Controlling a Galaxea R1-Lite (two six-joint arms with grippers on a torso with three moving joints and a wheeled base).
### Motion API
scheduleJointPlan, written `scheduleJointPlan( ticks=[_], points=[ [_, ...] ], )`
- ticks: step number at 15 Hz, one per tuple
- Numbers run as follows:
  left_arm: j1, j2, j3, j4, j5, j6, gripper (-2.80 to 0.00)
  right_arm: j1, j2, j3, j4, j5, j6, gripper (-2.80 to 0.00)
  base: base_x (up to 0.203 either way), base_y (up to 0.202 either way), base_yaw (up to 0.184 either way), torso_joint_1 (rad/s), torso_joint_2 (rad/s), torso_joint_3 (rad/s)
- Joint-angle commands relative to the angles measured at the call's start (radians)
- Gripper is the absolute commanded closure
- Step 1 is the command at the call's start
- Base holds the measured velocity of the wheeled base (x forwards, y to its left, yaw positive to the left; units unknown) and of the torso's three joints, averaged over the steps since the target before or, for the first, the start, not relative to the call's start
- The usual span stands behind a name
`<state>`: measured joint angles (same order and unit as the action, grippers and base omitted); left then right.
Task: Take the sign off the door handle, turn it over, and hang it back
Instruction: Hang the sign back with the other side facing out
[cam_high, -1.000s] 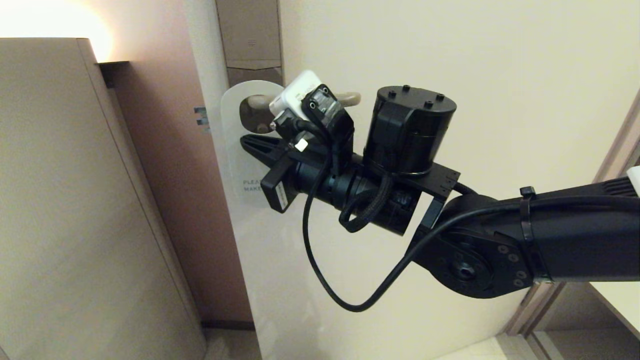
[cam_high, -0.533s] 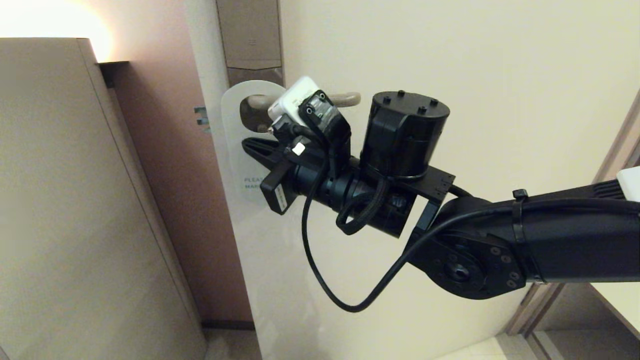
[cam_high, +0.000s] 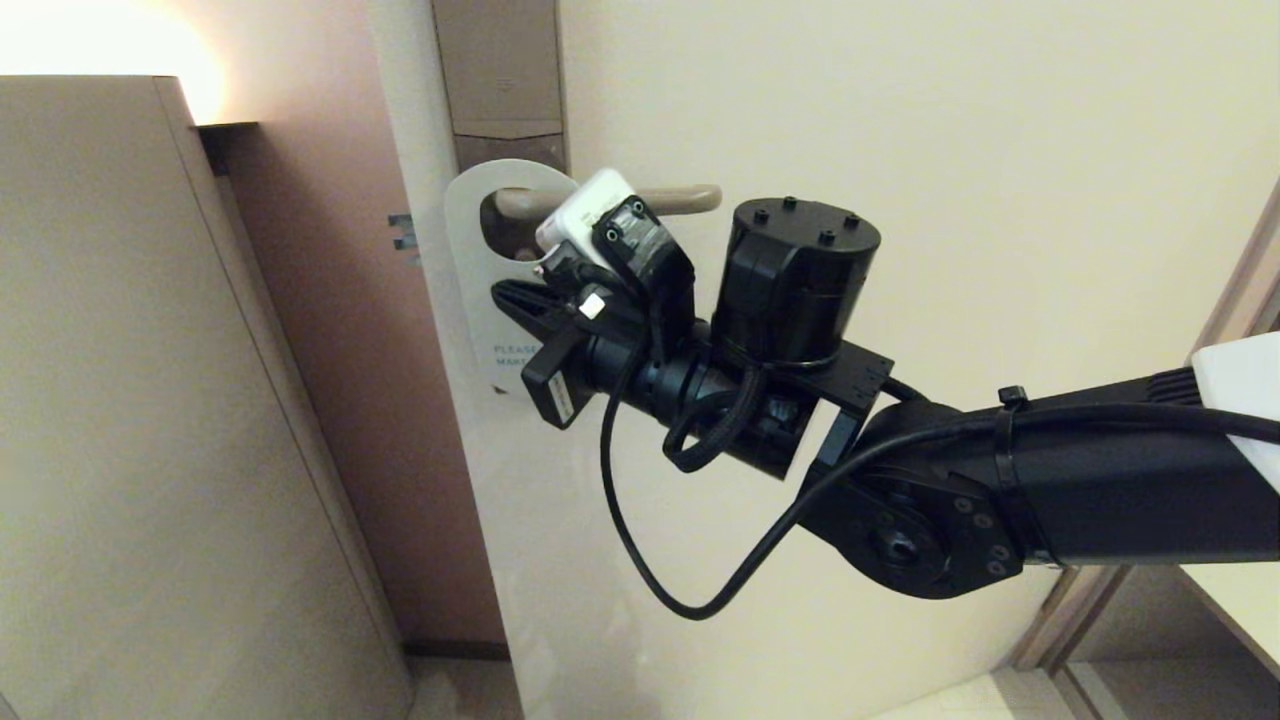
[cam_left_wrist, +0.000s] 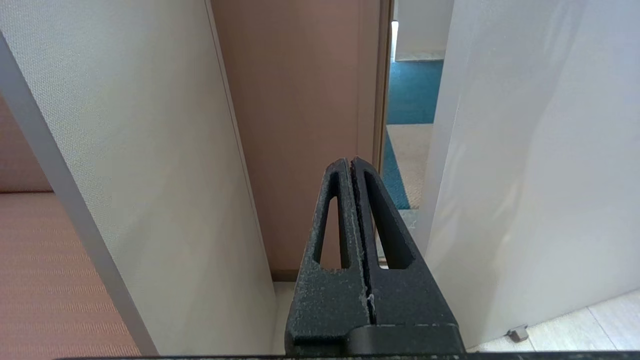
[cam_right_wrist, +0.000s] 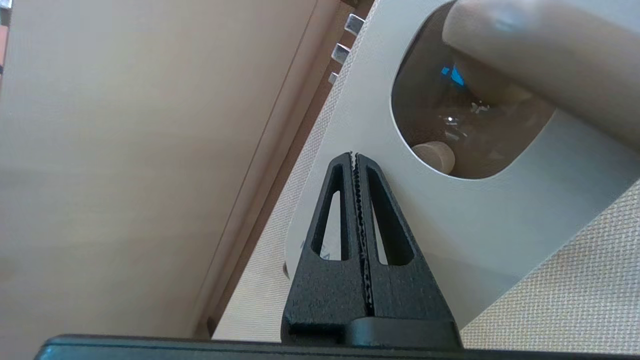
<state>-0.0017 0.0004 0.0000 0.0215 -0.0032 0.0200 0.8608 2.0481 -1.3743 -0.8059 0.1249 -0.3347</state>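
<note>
Hanging white side out, the sign (cam_high: 478, 262) is seen with its hole around the door handle (cam_high: 640, 199), so the re-hanging step is judged nearly done. The right gripper (cam_right_wrist: 354, 155) is clenched on nothing in front of the sign's face, just below the hole; withdrawal is called for next. Around it stand the cream door (cam_high: 900, 150) and a beige panel (cam_high: 150, 400); the left gripper (cam_left_wrist: 350, 161) is parked shut.

The door handle (cam_high: 655, 198) is carrying the sign (cam_high: 478, 270), sticking out level from its brownish backplate (cam_high: 500, 70) on the pale door (cam_high: 900, 150). The sign is hanging white face outward, the lever passing through its round hole.
</note>
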Motion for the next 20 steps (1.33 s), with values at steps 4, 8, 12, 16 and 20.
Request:
scheduleJointPlan(
  ticks=[4, 8, 12, 16, 20],
  points=[
    [0.0, 0.0, 0.0, 0.0, 0.0, 0.0, 0.0, -0.014, 0.012, 0.001, -0.007, 0.001, -0.003, 0.0, 0.0, 0.0, 0.0, 0.0, 0.0, 0.0],
    [0.0, 0.0, 0.0, 0.0, 0.0, 0.0, 0.0, -0.029, -0.003, 0.008, -0.007, 0.001, -0.003, 0.0, 0.0, 0.0, 0.0, 0.0, 0.0, 0.0],
    [0.0, 0.0, 0.0, 0.0, 0.0, 0.0, 0.0, -0.044, -0.06, 0.062, 0.0, 0.001, -0.002, 0.0, 0.0, 0.0, 0.0, 0.0, 0.0, 0.0],
    [0.0, 0.0, 0.0, 0.0, 0.0, 0.0, 0.0, -0.065, -0.125, 0.147, 0.019, 0.002, -0.001, 0.0, 0.0, 0.0, 0.0, 0.0, 0.0, 0.0],
    [0.0, 0.0, 0.0, 0.0, 0.0, 0.0, 0.0, -0.088, -0.202, 0.254, 0.033, 0.002, -0.001, 0.0, 0.0, 0.0, 0.0, 0.0, 0.0, 0.0]
  ],
)
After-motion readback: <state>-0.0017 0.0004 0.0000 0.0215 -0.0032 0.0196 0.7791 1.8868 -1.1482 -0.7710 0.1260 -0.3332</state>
